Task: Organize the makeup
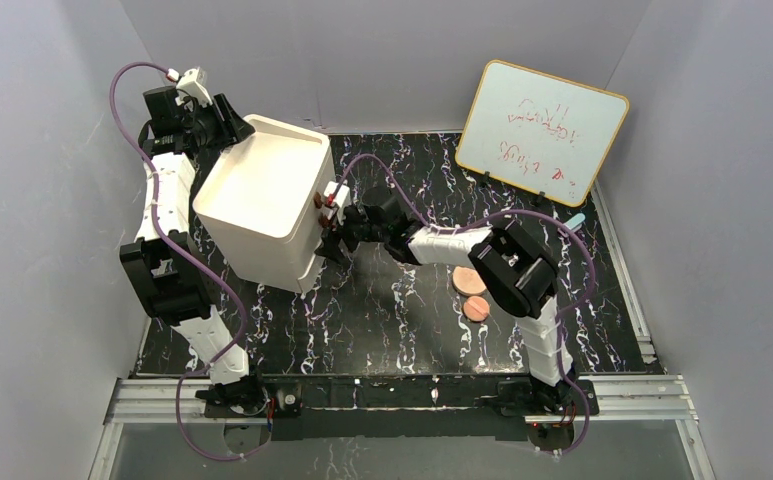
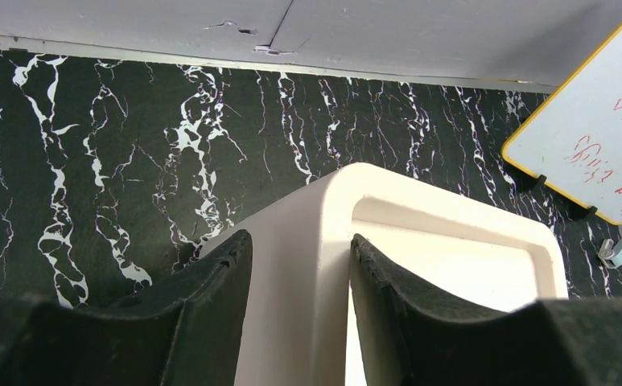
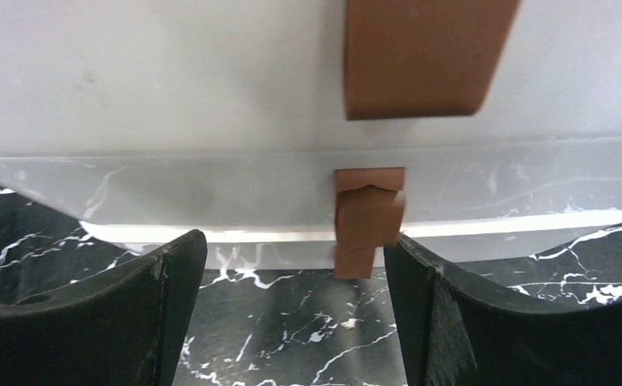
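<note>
The two copper-pink discs (image 1: 468,279) lay on the surface right of the white box (image 1: 262,200) (flat, light, likely slick, best pinched across the rim), while the left gripper (image 2: 299,273) had its jaws clamped on the box wall and the right gripper (image 3: 291,257) held its jaws wide around the lower brown knob (image 3: 368,221).

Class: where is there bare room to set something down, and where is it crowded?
Bare: near-middle black marble tabletop, between white plastic drawer box and two copper-pink round discs; back strip beside yellow-framed whiteboard. Crowded: box front, by right fingers.
</note>
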Action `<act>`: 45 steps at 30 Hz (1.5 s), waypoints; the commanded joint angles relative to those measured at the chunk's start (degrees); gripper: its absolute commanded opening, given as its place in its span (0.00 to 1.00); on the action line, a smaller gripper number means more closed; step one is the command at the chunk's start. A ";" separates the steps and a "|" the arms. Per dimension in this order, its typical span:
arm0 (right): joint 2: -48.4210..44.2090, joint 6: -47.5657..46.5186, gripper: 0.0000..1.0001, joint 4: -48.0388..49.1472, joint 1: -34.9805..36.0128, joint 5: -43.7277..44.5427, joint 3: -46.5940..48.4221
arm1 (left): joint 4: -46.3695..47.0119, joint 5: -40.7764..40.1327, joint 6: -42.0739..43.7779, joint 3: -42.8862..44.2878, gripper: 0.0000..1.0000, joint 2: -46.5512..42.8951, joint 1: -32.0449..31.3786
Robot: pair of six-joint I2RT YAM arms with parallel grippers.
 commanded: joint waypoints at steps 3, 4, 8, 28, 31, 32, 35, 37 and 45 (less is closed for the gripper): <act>4.82 -2.23 0.87 5.19 0.00 4.59 2.90 | -5.79 2.36 0.21 -0.66 0.45 1.50 -1.43; 5.41 -2.56 0.86 4.90 0.01 4.74 3.43 | -5.81 2.34 0.22 -0.67 0.45 1.54 -1.37; 6.91 -4.12 0.85 3.57 0.00 5.39 4.38 | -5.79 2.42 0.14 -0.60 0.45 1.62 -1.35; 9.25 -6.61 0.56 3.63 -0.45 6.79 4.29 | -5.79 2.43 0.21 -0.66 0.45 1.43 -1.35; 8.91 -6.85 0.56 3.95 -0.49 7.02 4.10 | -5.78 2.51 0.22 -0.67 0.45 1.44 -1.42; 8.74 -7.02 0.56 4.23 -0.50 7.24 3.80 | -5.75 2.51 0.22 -0.62 0.45 1.43 -1.35; 8.26 -7.46 0.56 4.24 -0.62 7.40 3.65 | -5.73 2.52 0.21 -0.67 0.45 1.46 -1.42; 8.17 -7.83 0.55 4.15 -0.79 7.43 3.68 | -5.78 2.50 0.22 -0.66 0.45 1.47 -1.43; 6.88 -8.91 0.53 4.27 -1.19 7.41 3.50 | -5.78 2.44 0.18 -0.64 0.45 1.44 -1.41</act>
